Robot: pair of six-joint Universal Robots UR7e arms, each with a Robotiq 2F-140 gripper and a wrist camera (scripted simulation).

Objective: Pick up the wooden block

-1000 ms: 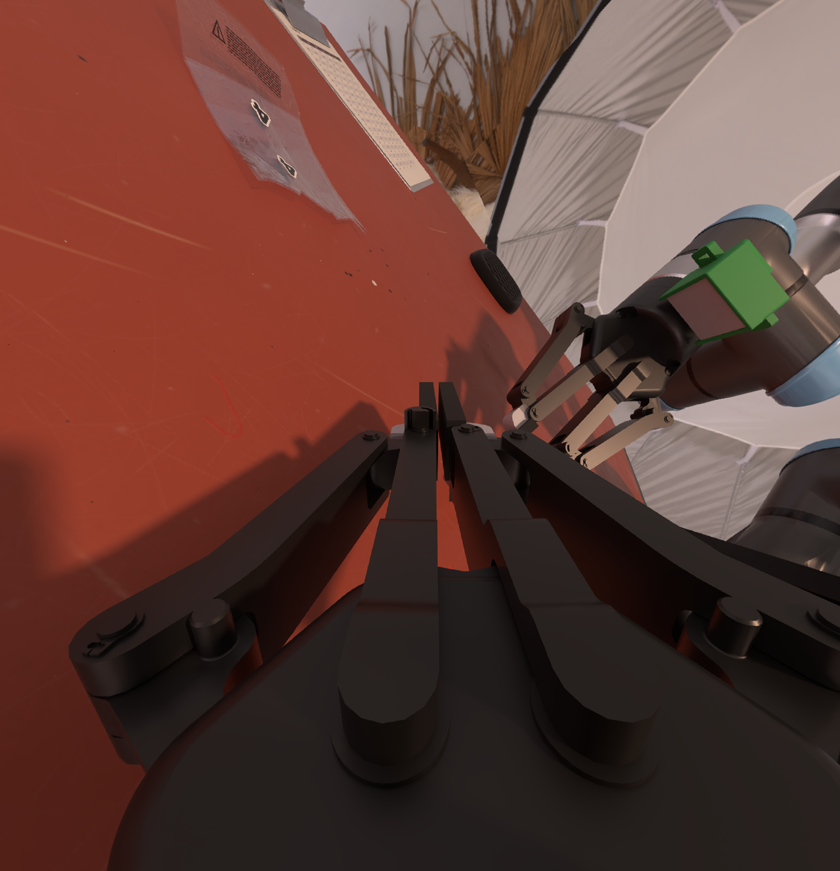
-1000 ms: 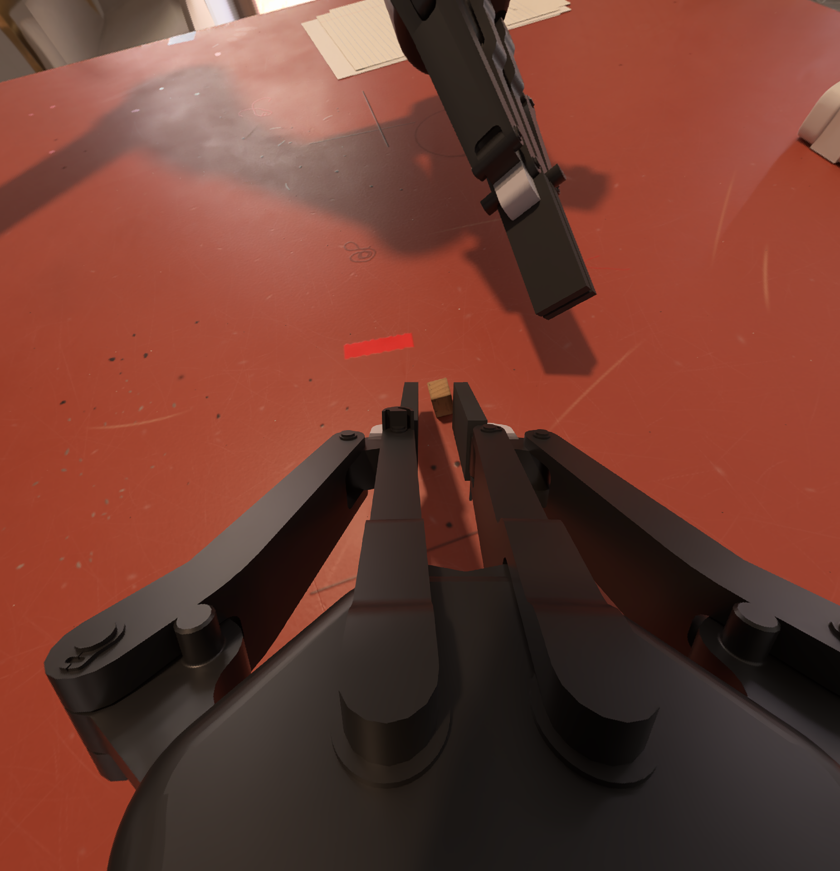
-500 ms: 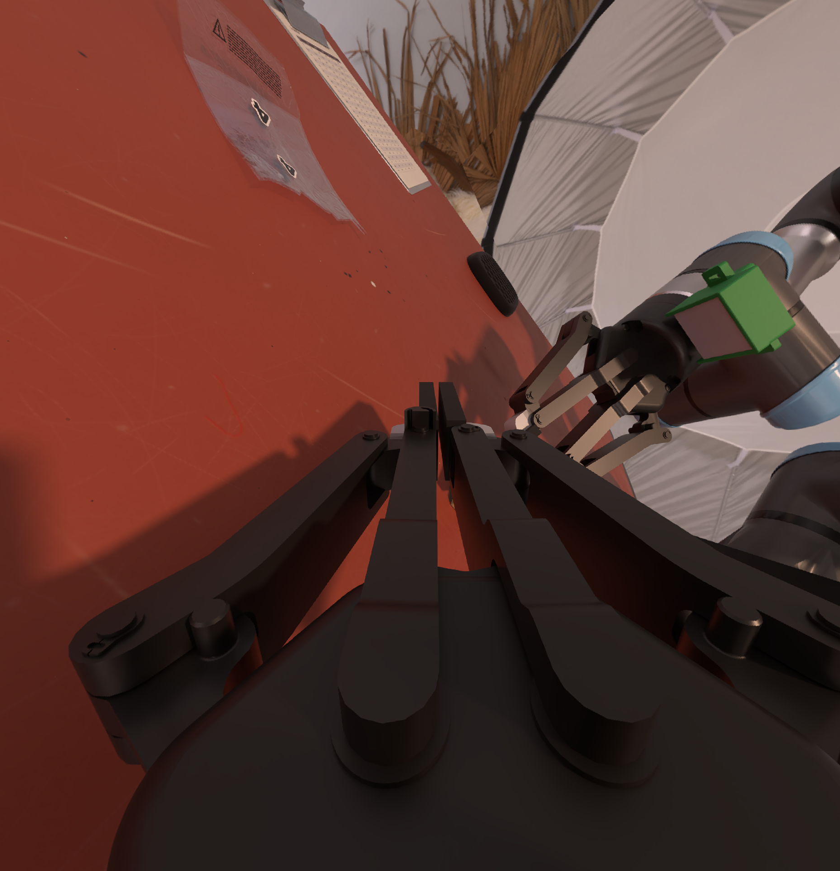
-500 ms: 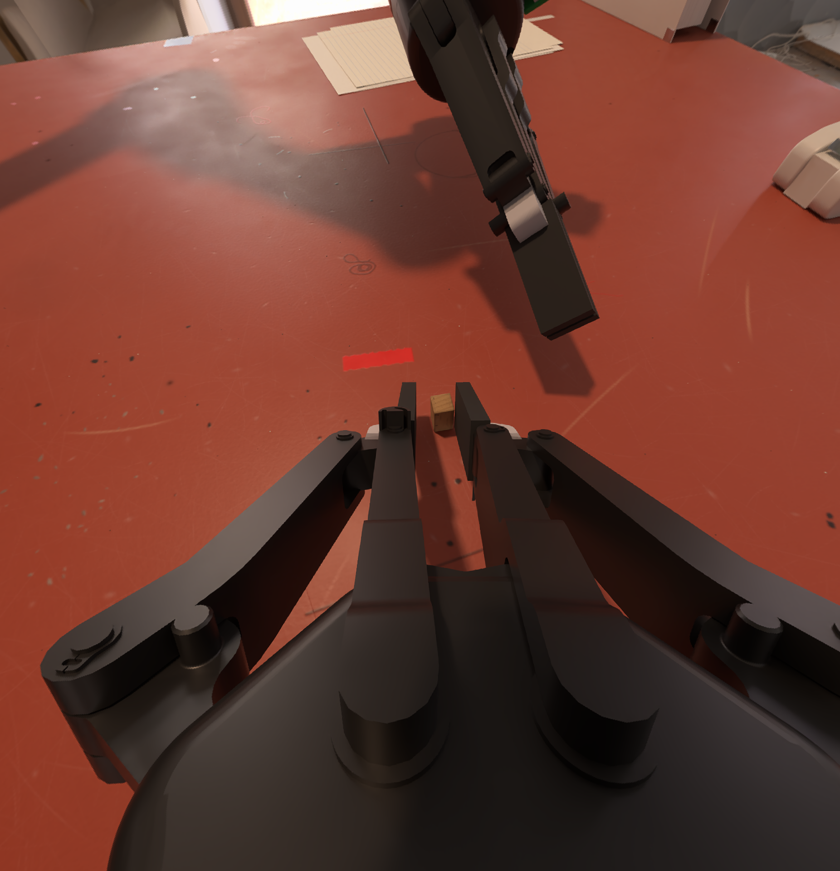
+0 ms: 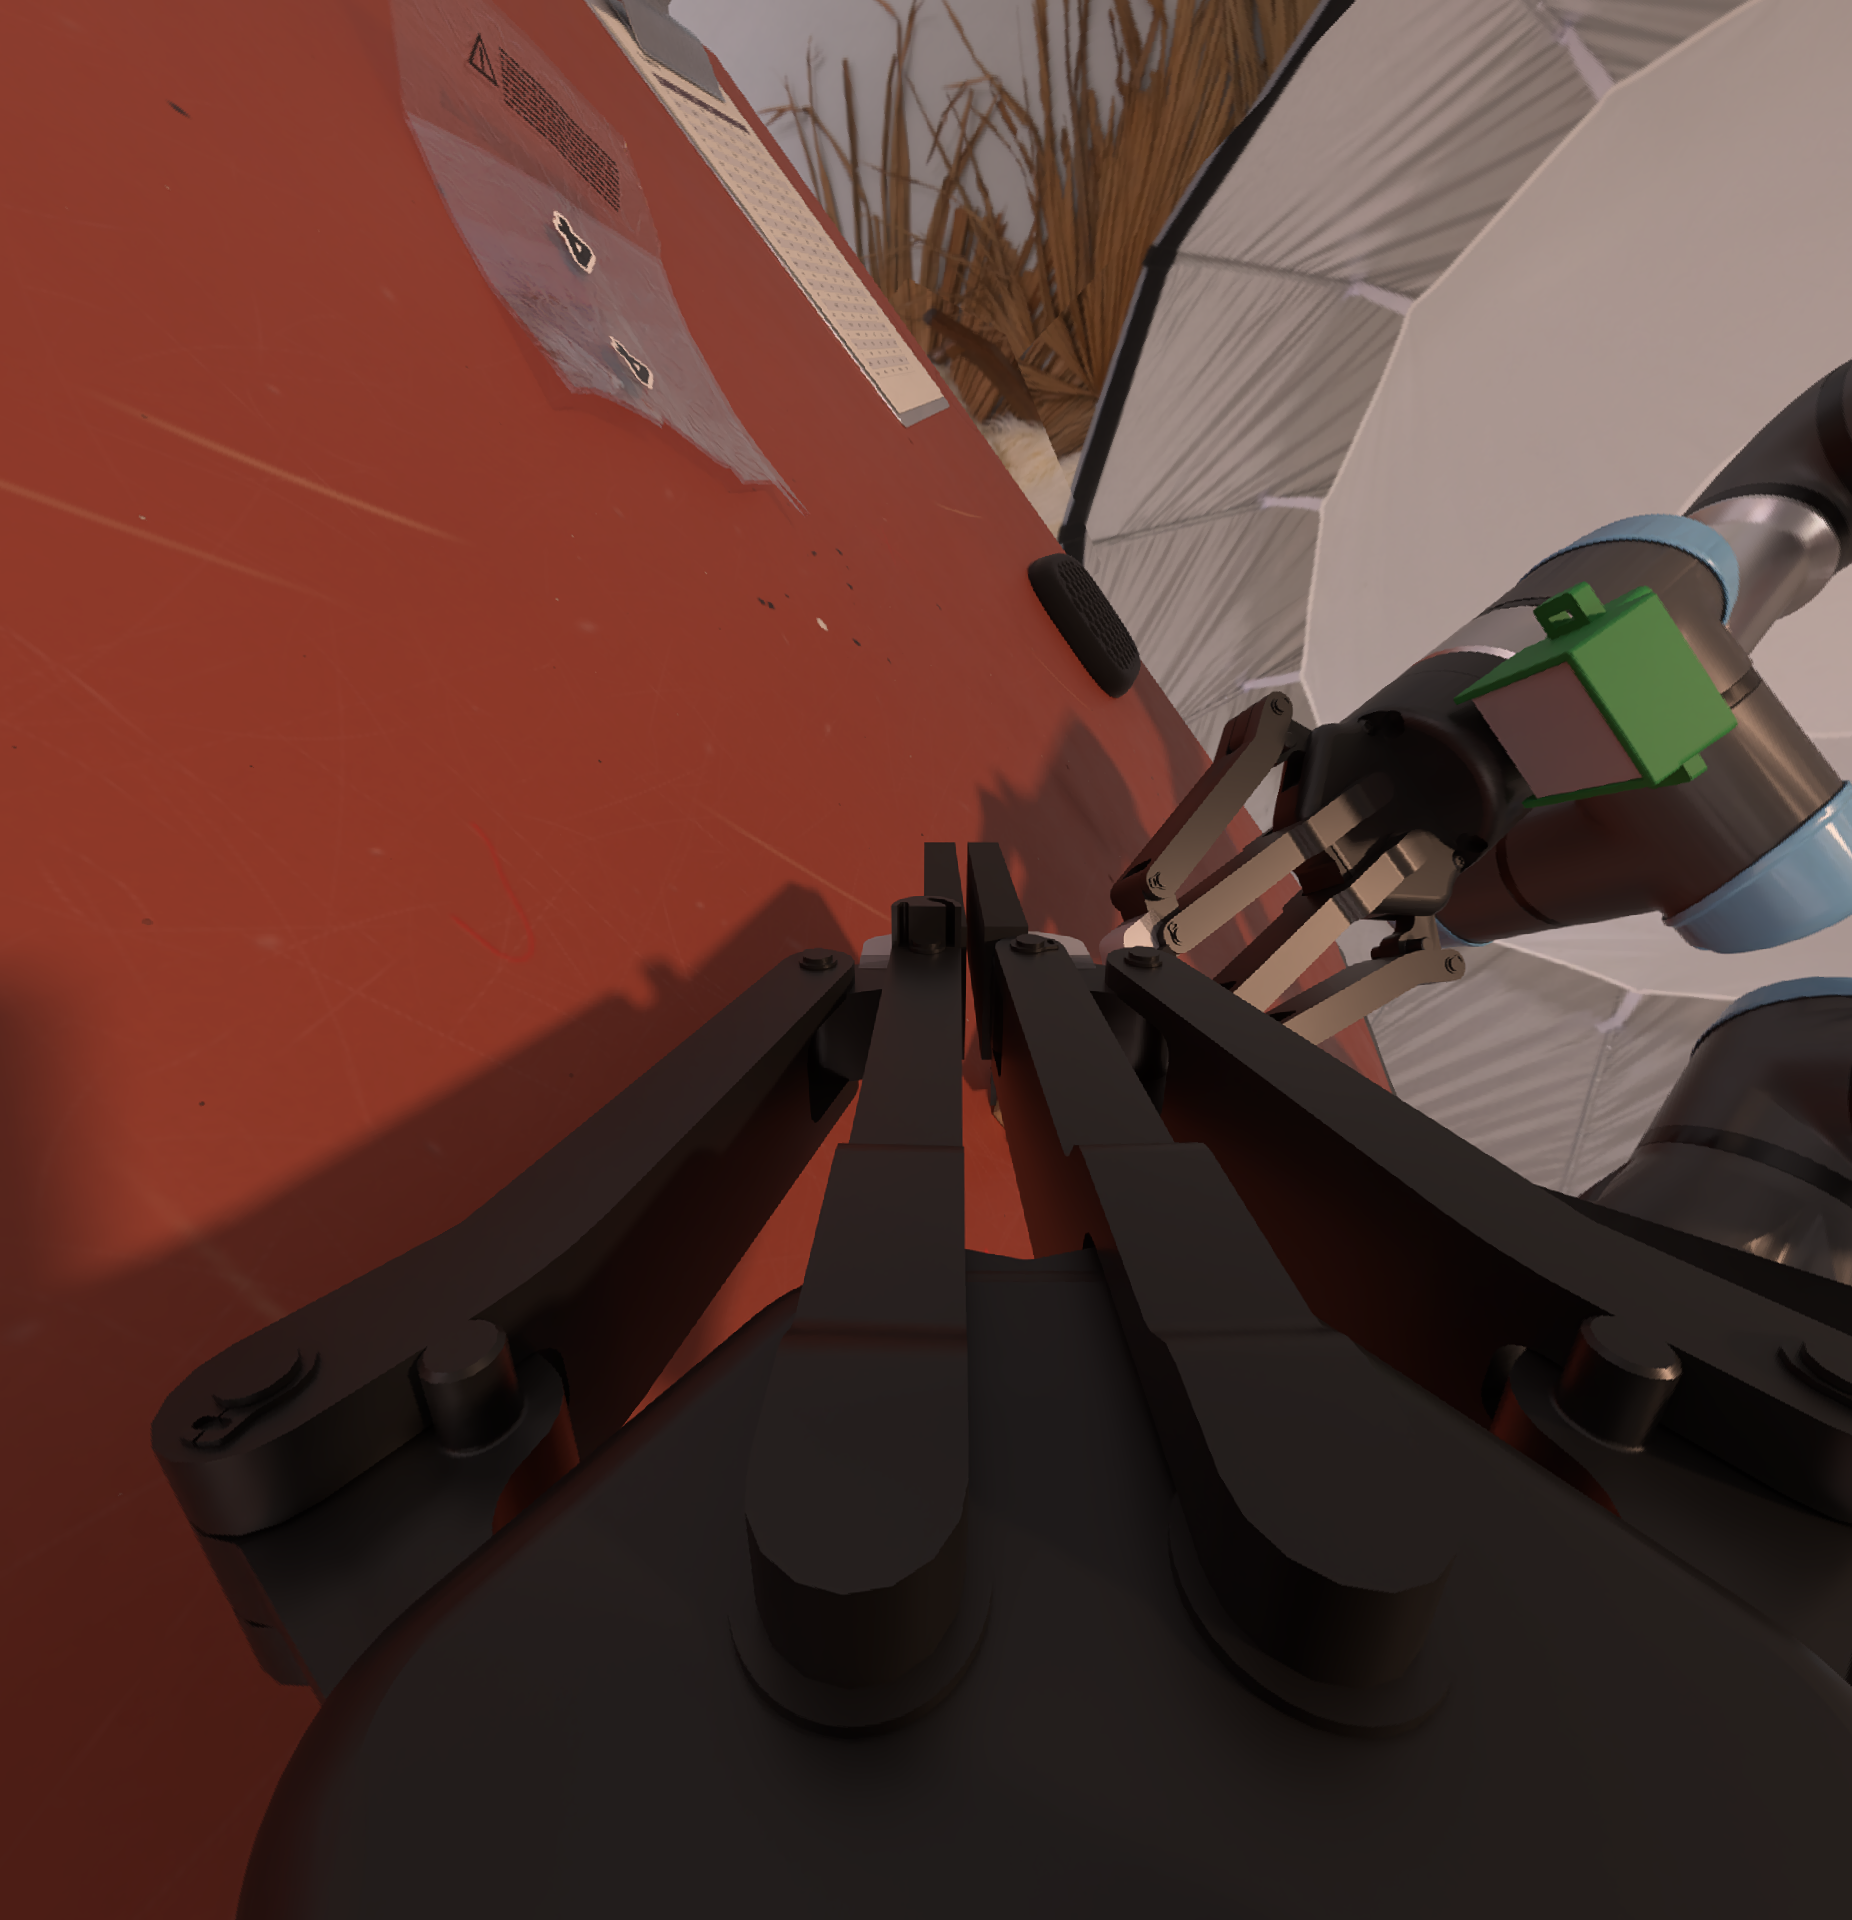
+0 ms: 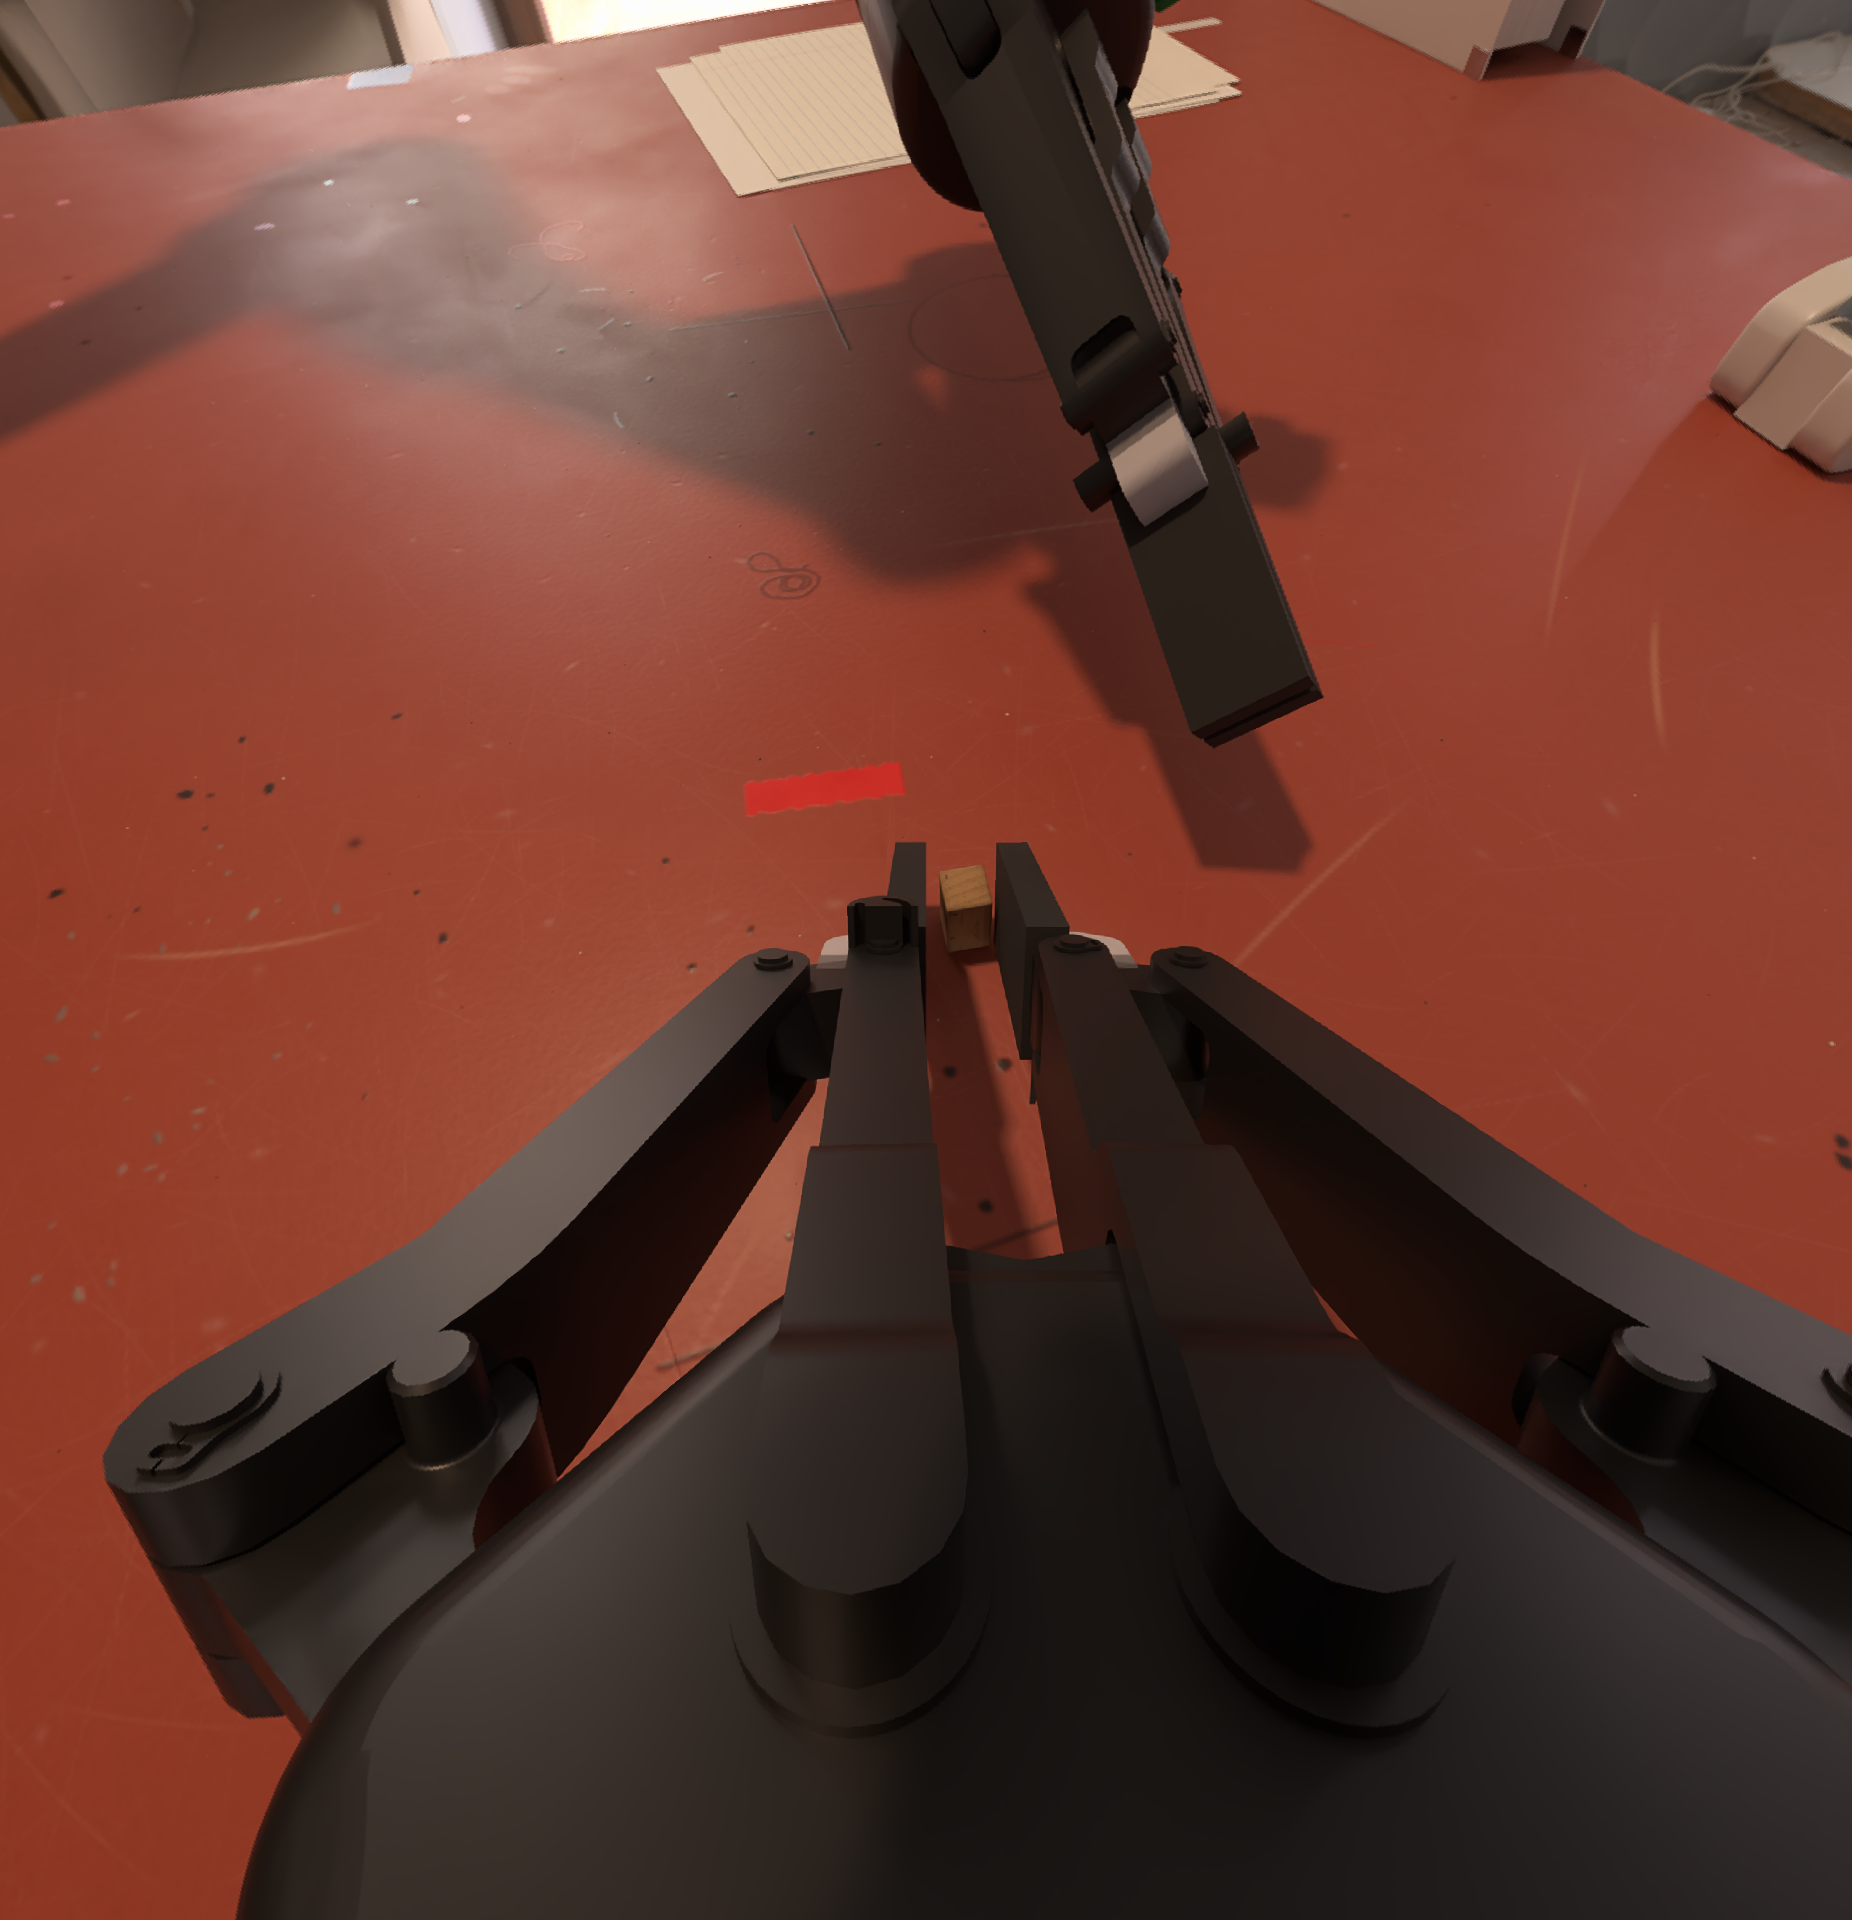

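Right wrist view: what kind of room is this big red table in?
Probably a workshop or photo studio. The red table is scratched and paint-speckled, cardboard sheets lie at its far edge, and the left wrist view shows big white light diffusers beside it. A tiny wooden block sits between the right claw's fingers.

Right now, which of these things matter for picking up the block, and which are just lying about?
In the job:
wooden block
right tool, open, fingers either side of the block

Lying about:
red tape strip
paper sheets
clear plastic bag
left tool, shut, empty
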